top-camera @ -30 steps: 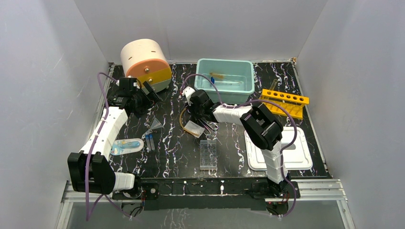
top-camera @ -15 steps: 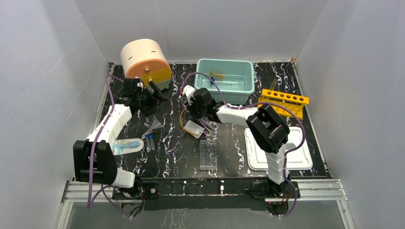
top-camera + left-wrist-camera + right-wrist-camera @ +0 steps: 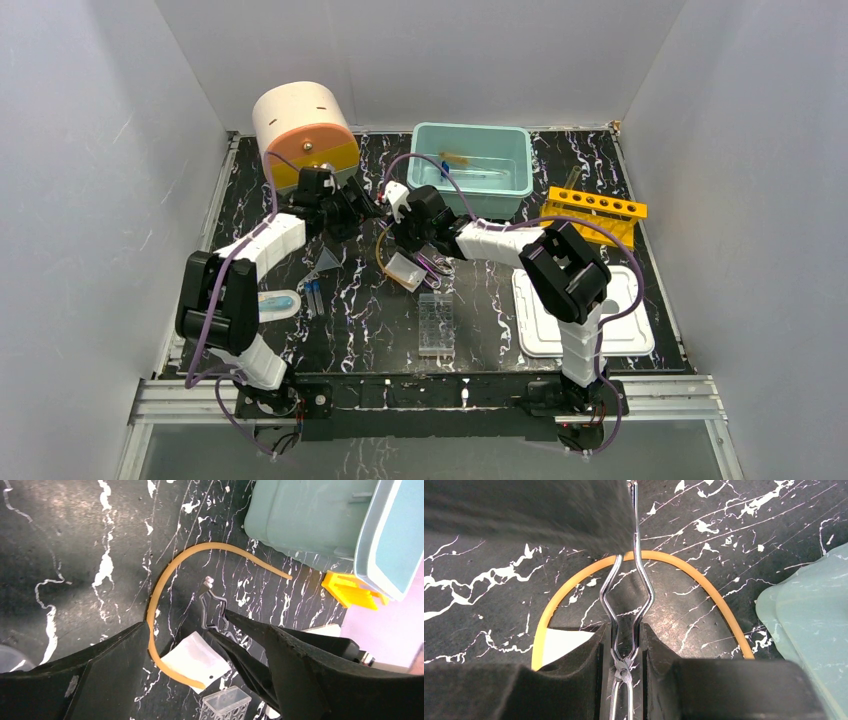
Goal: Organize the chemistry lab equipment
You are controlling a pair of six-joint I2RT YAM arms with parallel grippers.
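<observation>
My right gripper [image 3: 624, 652] is shut on the metal tongs [image 3: 626, 605] just above their pivot, and their tips point away over the black table. The tongs lie across a tan tube loop [image 3: 574, 587] that runs to a white tag [image 3: 566, 642]. My left gripper [image 3: 200, 635] stands open right by the tong tips [image 3: 212, 605], holding nothing. In the top view the two grippers nearly meet, the left gripper [image 3: 362, 207] beside the right gripper [image 3: 412, 228]. A clear funnel [image 3: 325, 262], thin tubes [image 3: 314, 295], a blue item in a clear-and-white pack [image 3: 272, 303] and a clear well plate [image 3: 436, 322] lie nearer the arms.
A teal bin [image 3: 505, 185] holding a few items stands at the back centre. The cream-and-orange drum [image 3: 303, 135] is behind the left gripper. A yellow holed rack [image 3: 595, 212] sits at the right, and a white lid [image 3: 580, 325] lies at the front right.
My left arm has swung right from in front of the drum to beside the right gripper, still open. The right gripper has stayed in place, holding the tongs.
</observation>
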